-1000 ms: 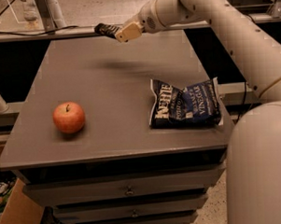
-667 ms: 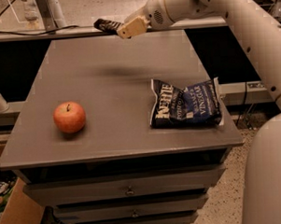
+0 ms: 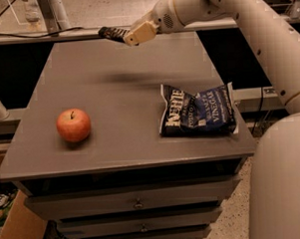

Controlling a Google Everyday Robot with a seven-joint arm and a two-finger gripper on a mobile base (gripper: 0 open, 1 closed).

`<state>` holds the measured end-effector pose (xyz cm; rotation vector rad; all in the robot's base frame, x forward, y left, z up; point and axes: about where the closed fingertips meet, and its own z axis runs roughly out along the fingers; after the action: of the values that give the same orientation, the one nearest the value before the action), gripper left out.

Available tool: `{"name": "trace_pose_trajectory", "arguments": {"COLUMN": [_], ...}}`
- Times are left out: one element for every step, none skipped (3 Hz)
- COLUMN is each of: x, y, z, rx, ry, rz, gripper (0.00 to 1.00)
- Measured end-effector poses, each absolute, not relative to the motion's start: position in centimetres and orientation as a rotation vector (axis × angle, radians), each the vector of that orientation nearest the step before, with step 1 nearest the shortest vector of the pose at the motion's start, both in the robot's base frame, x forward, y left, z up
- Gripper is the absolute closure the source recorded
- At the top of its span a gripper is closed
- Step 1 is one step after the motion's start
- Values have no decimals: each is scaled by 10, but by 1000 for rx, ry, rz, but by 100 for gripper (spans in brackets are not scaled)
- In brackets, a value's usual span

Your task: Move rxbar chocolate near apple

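The apple (image 3: 73, 125) is red-orange with a short dark stem and sits on the grey table (image 3: 119, 98) at the front left. My gripper (image 3: 130, 37) hangs in the air above the table's far edge, well behind and to the right of the apple. It is shut on the rxbar chocolate (image 3: 111, 33), a flat black bar that sticks out to the left of the beige fingers (image 3: 141, 32). The bar's shadow lies on the table below.
A dark blue Kettle chip bag (image 3: 198, 112) lies on the right side of the table. My white arm (image 3: 256, 32) spans the upper right and my body (image 3: 285, 185) fills the lower right. Drawers (image 3: 138, 204) sit under the table top.
The gripper with the bar has stayed almost in place above the far edge. The arm behind it has shifted a little to the right.
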<state>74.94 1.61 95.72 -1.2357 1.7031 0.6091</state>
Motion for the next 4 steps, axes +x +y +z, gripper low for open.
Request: {"name": "trace_pose_trajectory", "arguments": {"x": [720,679,637,609], "y": [25,37,51,64], "z": [946,931,916,894], "rx": [-1350,-1470,-1586,-1696], "ry": [1696,1692,1685,1698], "rz": [695,777,809,783], "gripper": [100,100,100,100]}}
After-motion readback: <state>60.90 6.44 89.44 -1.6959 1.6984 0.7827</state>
